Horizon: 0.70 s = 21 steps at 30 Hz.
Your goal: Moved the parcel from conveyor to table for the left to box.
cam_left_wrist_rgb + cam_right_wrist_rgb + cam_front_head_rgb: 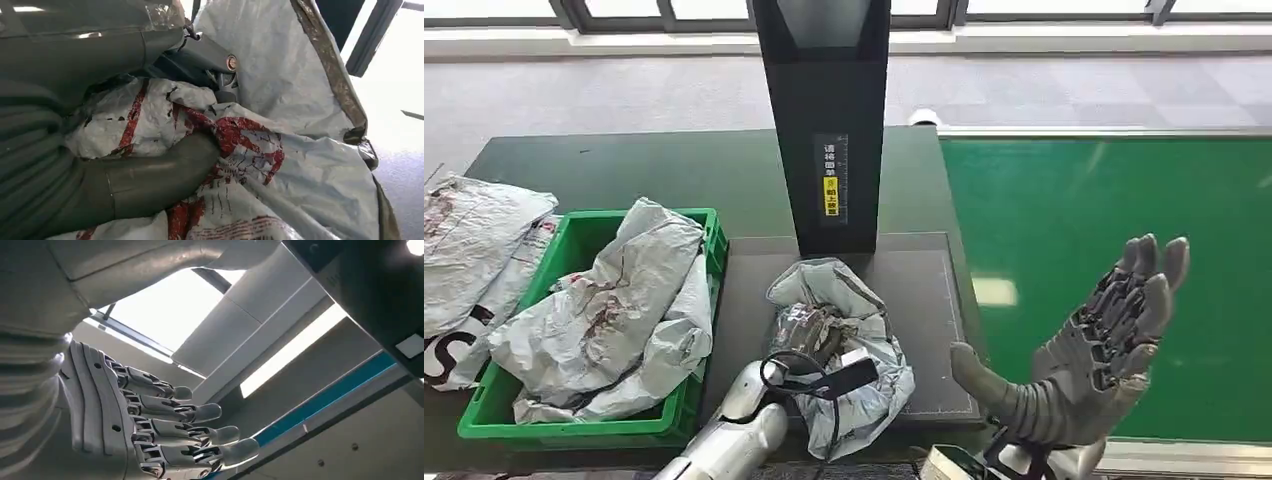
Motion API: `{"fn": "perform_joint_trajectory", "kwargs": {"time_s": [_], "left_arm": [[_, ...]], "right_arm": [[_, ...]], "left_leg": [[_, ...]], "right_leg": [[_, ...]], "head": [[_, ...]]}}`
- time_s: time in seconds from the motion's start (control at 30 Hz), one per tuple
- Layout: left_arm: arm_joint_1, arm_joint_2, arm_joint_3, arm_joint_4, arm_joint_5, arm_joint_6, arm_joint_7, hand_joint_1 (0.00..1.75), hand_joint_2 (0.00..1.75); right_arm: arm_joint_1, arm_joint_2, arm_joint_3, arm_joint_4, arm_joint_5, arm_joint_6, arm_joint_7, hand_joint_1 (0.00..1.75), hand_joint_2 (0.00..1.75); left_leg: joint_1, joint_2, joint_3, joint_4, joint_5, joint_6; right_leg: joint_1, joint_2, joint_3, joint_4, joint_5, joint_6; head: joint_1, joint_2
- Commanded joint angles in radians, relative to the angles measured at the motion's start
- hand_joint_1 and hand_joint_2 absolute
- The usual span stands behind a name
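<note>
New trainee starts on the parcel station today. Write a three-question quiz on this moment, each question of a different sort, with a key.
1. True or false: the right hand holds a parcel.
2. Where does the grey parcel in the left hand lie? A) in the green crate B) on the dark mat under the scanner stand C) on the green conveyor
3. Fill in: the crate sits to the robot's ____ of the mat.

Key: 1 false, its fingers are spread and empty; 2 B; 3 left.

Left hand [150, 175] low at seven o'clock, thumb and fingers clamped on grey wrapping. Right hand [1089, 350] raised at four o'clock, fingers spread, holding nothing.
</note>
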Motion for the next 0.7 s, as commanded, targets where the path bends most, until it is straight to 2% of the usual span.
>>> {"fn": "perform_joint_trajectory", "kwargs": {"time_s": [0.03, 0.17, 0.23, 0.3, 0.37, 0.47, 0.53, 0.63, 0.7], "left_arm": [[0.014, 0.046, -0.024, 0.071, -0.016, 0.017, 0.019, 1.75, 1.75], [0.014, 0.046, -0.024, 0.071, -0.016, 0.017, 0.019, 1.75, 1.75], [0.035, 0.048, -0.016, -0.033, -0.063, 0.216, 0.014, 1.75, 1.75], [0.107, 0.052, 0.034, -0.309, -0.105, 0.262, -0.026, 1.75, 1.75], [0.214, 0.019, 0.119, -0.705, -0.155, 0.262, -0.113, 1.75, 1.75], [0.269, -0.032, 0.163, -0.967, -0.166, 0.262, -0.234, 1.75, 1.75], [0.283, -0.061, 0.16, -1.059, -0.177, 0.262, -0.29, 1.75, 1.75], [0.287, -0.07, 0.131, -1.065, -0.203, 0.262, -0.304, 1.75, 1.75], [0.29, -0.043, 0.086, -1.088, -0.258, 0.262, -0.237, 1.75, 1.75]], "right_arm": [[-0.06, 0.034, -0.023, 0.066, -0.001, -0.002, 0.002, 0.0, 1.75], [-0.06, 0.034, -0.023, 0.066, -0.001, -0.002, 0.002, 0.0, 1.75], [-0.052, 0.034, -0.044, 0.051, 0.001, -0.002, 0.002, 0.0, 1.75], [-0.04, 0.034, -0.052, 0.042, 0.003, -0.002, 0.002, 0.0, 1.75], [-0.031, 0.034, -0.059, 0.037, 0.0, -0.002, 0.002, 0.0, 1.75], [-0.03, 0.034, -0.086, 0.028, -0.001, -0.002, 0.002, 0.0, 1.75], [-0.027, 0.034, -0.104, 0.019, -0.002, -0.002, 0.002, 0.0, 1.75], [-0.031, 0.034, -0.11, 0.016, -0.004, -0.002, 0.002, 0.0, 1.75], [-0.046, 0.034, -0.103, 0.039, -0.008, -0.002, 0.002, 0.0, 1.75]], "left_leg": [[0.0, 0.004, 0.002, -0.002, 0.0, 0.0], [0.0, 0.005, 0.003, -0.002, 0.001, 0.0], [0.0, 0.006, 0.004, -0.003, 0.001, 0.0], [0.0, 0.005, 0.003, -0.002, 0.001, 0.0], [0.001, 0.007, 0.0, 0.0, 0.0, 0.0], [0.002, 0.004, -0.004, 0.003, 0.0, -0.001], [0.001, 0.002, -0.003, 0.002, -0.001, 0.0], [0.001, 0.006, -0.001, 0.001, -0.002, 0.0], [0.001, 0.003, -0.001, 0.0, -0.001, 0.0]], "right_leg": [[0.0, 0.004, 0.0, -0.001, 0.001, -0.001], [0.0, 0.005, 0.0, -0.002, 0.002, -0.001], [0.001, 0.005, 0.0, -0.003, 0.003, -0.001], [0.001, 0.004, -0.001, -0.002, 0.002, -0.001], [0.002, 0.006, -0.003, -0.001, 0.002, -0.001], [0.002, 0.003, -0.008, 0.001, 0.001, -0.001], [0.002, 0.002, -0.006, 0.001, 0.0, 0.0], [0.002, 0.006, -0.005, -0.001, 0.001, 0.0], [0.0, 0.003, -0.005, -0.001, 0.0, 0.0]], "head": [[0.0, 0.0], [0.0, 0.0], [0.0, 0.0], [0.0, 0.0], [0.0, 0.0], [0.0, 0.0], [0.0, 0.0], [0.0, 0.0], [0.0, 0.0]]}}
